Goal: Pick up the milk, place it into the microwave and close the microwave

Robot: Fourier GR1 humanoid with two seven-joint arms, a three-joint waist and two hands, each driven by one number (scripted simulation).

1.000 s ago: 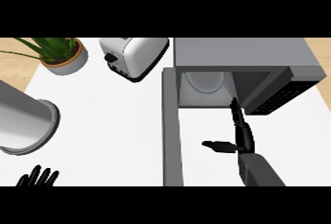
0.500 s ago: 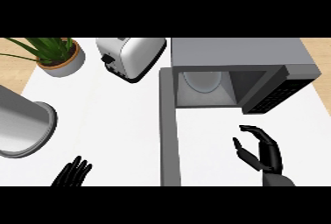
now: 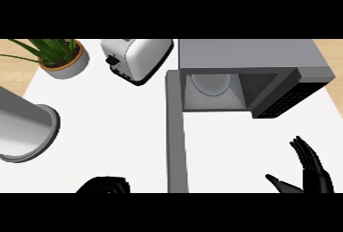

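Observation:
The microwave [image 3: 248, 55] stands at the back right with its cavity open. Its grey door [image 3: 175, 145] is swung out toward me and seen edge-on. A round glass turntable lies inside the cavity, partly hidden by the roof. My right hand [image 3: 313, 174] is at the lower right, open, fingers up, well in front of the microwave and right of the door, holding nothing. My left hand [image 3: 104, 186] shows as a dark shape at the lower edge, left of the door.
A white toaster [image 3: 137, 59] stands left of the microwave. A potted plant [image 3: 61, 58] sits in the back left corner. A large grey metal cylinder [image 3: 23, 127] lies at the left edge. The black control panel [image 3: 289, 97] faces right of the cavity.
My right hand has pulled back from the microwave opening to the lower right and spread open. My left hand has shifted right along the lower edge.

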